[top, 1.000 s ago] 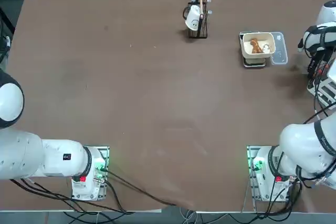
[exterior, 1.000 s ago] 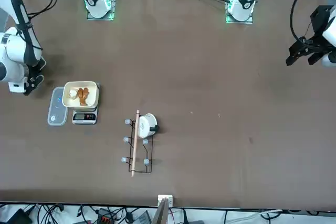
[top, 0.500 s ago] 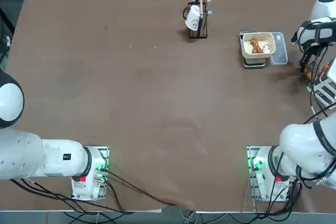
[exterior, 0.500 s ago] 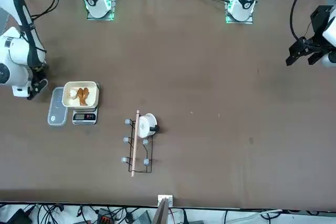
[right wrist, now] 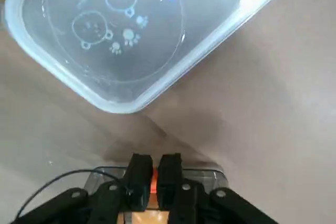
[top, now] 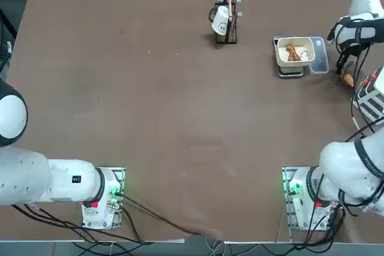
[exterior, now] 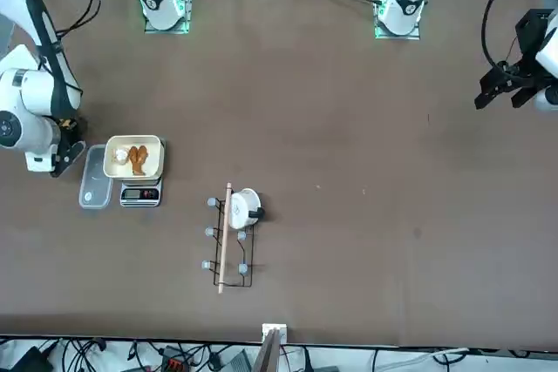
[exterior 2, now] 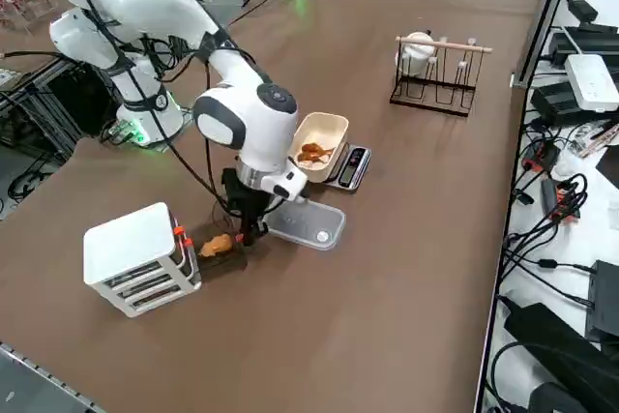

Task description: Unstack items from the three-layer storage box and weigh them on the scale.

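Observation:
My right gripper (exterior 2: 248, 235) hangs low between the three-layer storage box (exterior 2: 135, 258) and the scale (exterior 2: 350, 166). Its fingers (right wrist: 140, 174) are shut on the orange handle of a small see-through grey drawer (exterior 2: 224, 260). An orange-brown item (exterior 2: 217, 245) lies in that drawer and the handle shows orange between the fingers in the right wrist view. The scale's cream tray (top: 279, 52) holds a brown lumpy item (top: 291, 52) and a white roundish one (top: 304, 56). The bluish plate (right wrist: 121, 30) lies on the table right in front of the gripper (top: 345, 71).
A thin dark cup stand (top: 228, 25) with a white cup (top: 221, 21) stands at the far middle of the table. The storage box (top: 372, 103) sits at the table's right edge, beside black cables and gear off the table.
The right gripper has moved away from the storage box toward the scale and the bluish plate, carrying the drawer with the orange-brown item. The fingers stayed shut.

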Motion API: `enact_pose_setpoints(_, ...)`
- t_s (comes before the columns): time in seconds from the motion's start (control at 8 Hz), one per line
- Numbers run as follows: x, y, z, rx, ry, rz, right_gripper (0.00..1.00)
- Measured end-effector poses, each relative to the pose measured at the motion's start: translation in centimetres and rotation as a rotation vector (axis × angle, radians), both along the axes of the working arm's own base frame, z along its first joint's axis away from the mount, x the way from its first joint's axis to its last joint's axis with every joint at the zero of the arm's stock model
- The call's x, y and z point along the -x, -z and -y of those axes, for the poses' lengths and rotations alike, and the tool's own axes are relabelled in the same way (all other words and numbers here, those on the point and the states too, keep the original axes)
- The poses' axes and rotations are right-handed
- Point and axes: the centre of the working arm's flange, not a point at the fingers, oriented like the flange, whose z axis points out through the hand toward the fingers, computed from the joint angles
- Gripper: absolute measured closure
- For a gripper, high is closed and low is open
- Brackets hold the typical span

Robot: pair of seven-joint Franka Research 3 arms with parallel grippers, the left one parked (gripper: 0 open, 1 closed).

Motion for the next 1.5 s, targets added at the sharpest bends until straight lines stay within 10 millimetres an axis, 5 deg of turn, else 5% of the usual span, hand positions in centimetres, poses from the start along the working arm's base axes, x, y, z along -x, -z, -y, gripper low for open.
enact_pose_setpoints(0.25,-0.4,-0.2,-0.3,-0.002,0.000,0.007,0.88)
enact_pose_setpoints(0.88,-3.1,-3.7,-2.9,0.009,-0.033,0.034,0.01)
enact_pose_setpoints(1.25,-2.4,-8.6,-1.5,0.035,0.034,-0.020,0.00)
enact_pose_setpoints(1.5,0.1,-7.8,2.4,0.016,0.071,-0.040,0.03)
